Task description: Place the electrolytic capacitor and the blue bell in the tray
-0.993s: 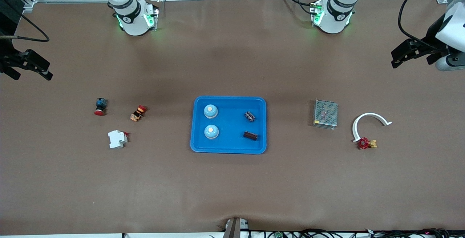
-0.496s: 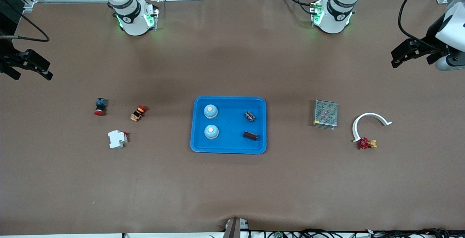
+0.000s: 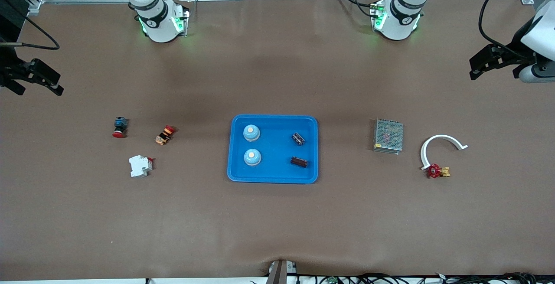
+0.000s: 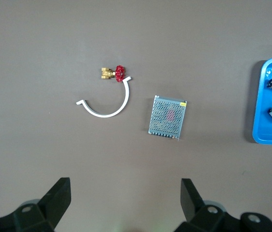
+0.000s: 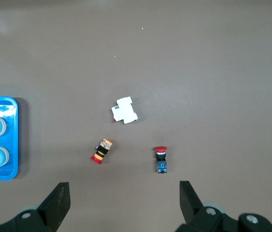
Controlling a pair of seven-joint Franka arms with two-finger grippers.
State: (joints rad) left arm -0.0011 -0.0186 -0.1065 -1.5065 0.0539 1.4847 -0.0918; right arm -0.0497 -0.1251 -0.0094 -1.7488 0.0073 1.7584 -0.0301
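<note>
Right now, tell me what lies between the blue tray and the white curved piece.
Only the grey mesh box lies between the tray and the white curved piece, on bare brown table; the front view and left wrist view both show it.

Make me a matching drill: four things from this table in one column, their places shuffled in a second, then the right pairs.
Things:
1. bells
2. capacitors
3. mesh box
4. white breaker

Places:
A. on the table toward the right arm's end
B. in the tray, its half toward the left arm
C. on the table, between the tray and the white arc
D. in the tray, its half toward the right arm

Pairs: 1-D, 2-B, 3-C, 4-A
</note>
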